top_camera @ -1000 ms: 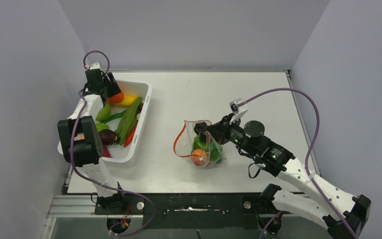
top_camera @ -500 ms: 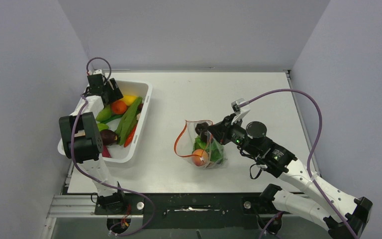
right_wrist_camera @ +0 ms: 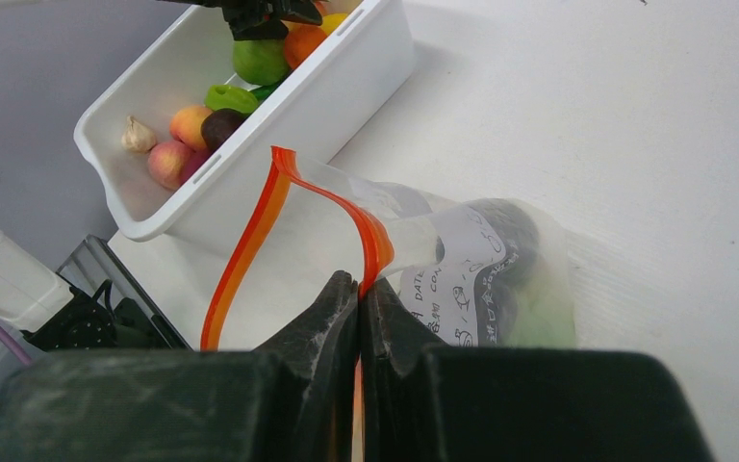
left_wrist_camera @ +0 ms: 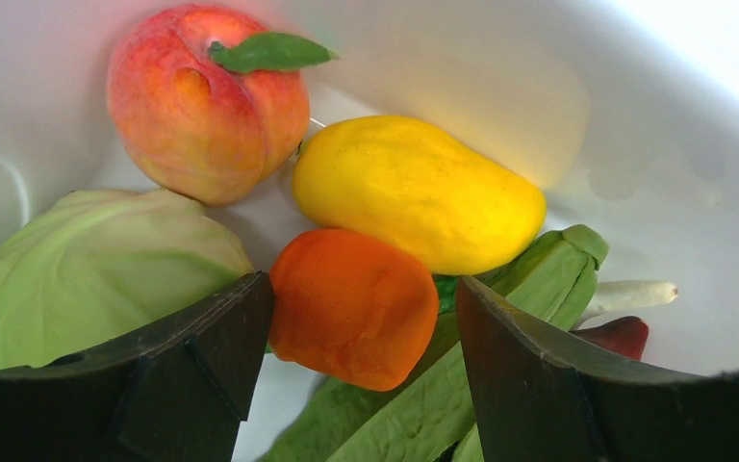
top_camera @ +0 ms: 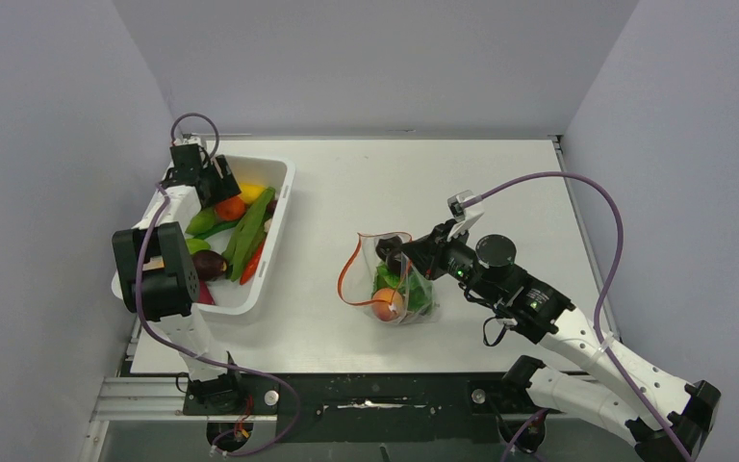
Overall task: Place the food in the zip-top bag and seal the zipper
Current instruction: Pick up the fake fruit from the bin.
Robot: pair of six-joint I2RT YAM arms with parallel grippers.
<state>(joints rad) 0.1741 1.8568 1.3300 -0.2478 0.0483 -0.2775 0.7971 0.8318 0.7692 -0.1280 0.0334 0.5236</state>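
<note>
Step in hand, as I read it: pick the next piece out of the white bin (top_camera: pixel 285 197).

- Left gripper (left_wrist_camera: pixel 363 294) is inside the bin at its far end. The jaws are spread wide and straddle the orange piece (left_wrist_camera: pixel 346 322), with no contact that I can see.
- To do it well, drop straight down and close on the orange's sides only.
- The yellow mango (left_wrist_camera: pixel 419 192) touches the orange from behind, a green pod (left_wrist_camera: pixel 539 279) lies beneath it, and the cabbage (left_wrist_camera: pixel 87 260) is just beside it. Keep the fingers off all three.
- Right gripper (right_wrist_camera: pixel 359 289) is pinched tight on the zipper (right_wrist_camera: pixel 250 241), holding the bag (top_camera: pixel 414 289) mouth up and open.
- The bag sits right of the bin, apart from it, with some food already inside.
- The mouth should face the bin for the drop.
</note>
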